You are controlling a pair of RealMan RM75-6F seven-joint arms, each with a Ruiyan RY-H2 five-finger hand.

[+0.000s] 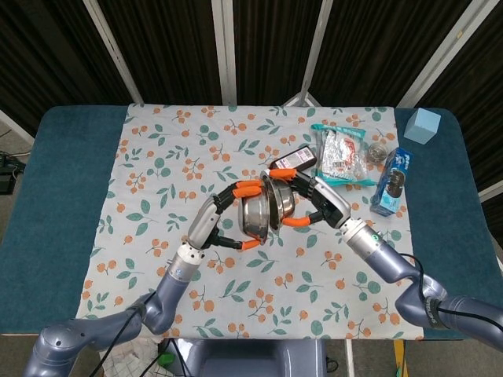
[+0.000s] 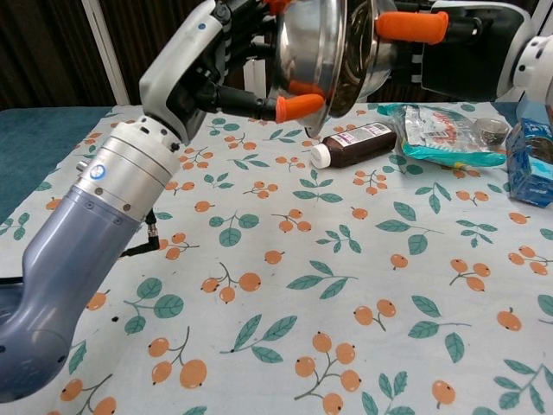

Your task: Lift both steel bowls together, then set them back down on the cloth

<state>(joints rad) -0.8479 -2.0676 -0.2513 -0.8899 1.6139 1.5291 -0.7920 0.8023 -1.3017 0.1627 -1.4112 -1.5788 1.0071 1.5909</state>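
Note:
Two steel bowls are held in the air over the middle of the floral cloth [image 1: 165,149], turned on edge and pressed together. My left hand [image 1: 222,217] grips the left bowl [image 1: 253,215] with orange-tipped fingers above and below its rim. My right hand [image 1: 313,202] grips the right bowl [image 1: 283,201] the same way. In the chest view the left bowl [image 2: 304,45] overlaps the right bowl [image 2: 370,60] near the top edge, with the left hand [image 2: 226,60] and the right hand [image 2: 449,47] on either side.
A dark brown bottle [image 1: 292,161] lies on the cloth just behind the bowls. A snack packet [image 1: 339,155], a small round tin [image 1: 376,153] and a blue carton [image 1: 393,182] sit at the right. A light blue block [image 1: 424,126] rests at the far right corner.

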